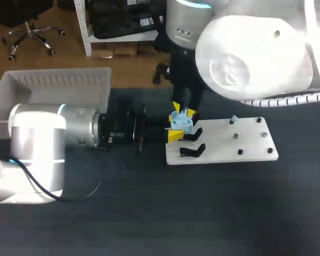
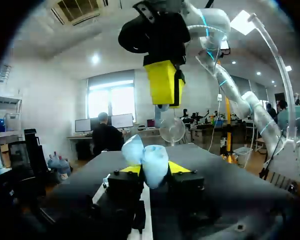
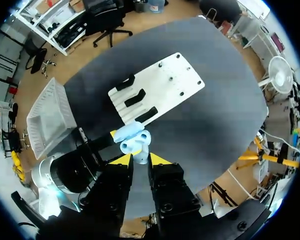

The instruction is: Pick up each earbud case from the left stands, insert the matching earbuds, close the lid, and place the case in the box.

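Left gripper [image 2: 155, 169] is clamped on the light-blue plastic earbud case [image 2: 149, 161]. One yellow tip presses each side of its lower half, and the case is held up off the dark table [image 1: 202, 213] with its lid hinged open in a V. Right gripper [image 3: 140, 160] hangs directly above the left jaws, pointing straight down. Its yellow tips are pinched nearly together on a small pale-blue earbud [image 3: 139, 157], with the stem between the tips and the head still a short way above the open case. Just beyond and beneath both jaws lies the flat white rectangular board [image 1: 234, 146]. The case hovers over the board edge nearest the left arm. Black hook-shaped stands [image 1: 193, 151] sit along that edge, just beside the left jaws; the right wrist view shows three, all without a case. Further across the board from the jaws stand small black pegs [image 1: 240, 152], and a small blue piece [image 1: 234, 118] sits on one at the far edge, too small to identify. Well behind the left jaws, back past the left arm's wrist, the white ribbed plastic box [image 1: 58, 80] sits on the table; its inside is not fully visible.
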You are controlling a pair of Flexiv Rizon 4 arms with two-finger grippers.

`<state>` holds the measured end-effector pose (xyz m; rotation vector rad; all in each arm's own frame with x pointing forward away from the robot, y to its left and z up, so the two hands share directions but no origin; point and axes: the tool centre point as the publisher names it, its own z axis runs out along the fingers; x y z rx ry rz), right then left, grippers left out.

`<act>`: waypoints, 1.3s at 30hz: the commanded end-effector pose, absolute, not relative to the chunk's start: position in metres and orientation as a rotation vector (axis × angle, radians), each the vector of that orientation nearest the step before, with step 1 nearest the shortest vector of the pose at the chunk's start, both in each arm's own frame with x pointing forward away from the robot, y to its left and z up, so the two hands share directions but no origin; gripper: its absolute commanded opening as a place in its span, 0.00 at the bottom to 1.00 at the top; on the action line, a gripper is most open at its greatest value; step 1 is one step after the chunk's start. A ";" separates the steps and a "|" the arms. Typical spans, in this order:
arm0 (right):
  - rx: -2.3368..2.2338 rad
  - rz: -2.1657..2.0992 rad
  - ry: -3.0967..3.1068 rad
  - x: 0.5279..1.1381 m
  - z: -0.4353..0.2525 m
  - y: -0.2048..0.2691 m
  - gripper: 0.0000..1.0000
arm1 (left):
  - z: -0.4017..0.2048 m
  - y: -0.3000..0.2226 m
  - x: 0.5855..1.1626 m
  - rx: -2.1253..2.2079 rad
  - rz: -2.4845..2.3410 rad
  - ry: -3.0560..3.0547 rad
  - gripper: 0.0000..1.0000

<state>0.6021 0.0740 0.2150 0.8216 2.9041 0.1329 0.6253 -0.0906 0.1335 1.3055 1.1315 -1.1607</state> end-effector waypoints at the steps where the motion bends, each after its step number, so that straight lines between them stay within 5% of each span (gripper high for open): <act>1: 0.908 0.119 2.859 0.597 0.216 0.077 0.00 | 0.133 -0.091 0.624 1.300 -1.154 1.129 0.00; 39: 0.999 0.066 2.847 0.612 0.196 0.082 0.00 | 0.133 -0.091 0.624 1.300 -1.154 1.129 0.00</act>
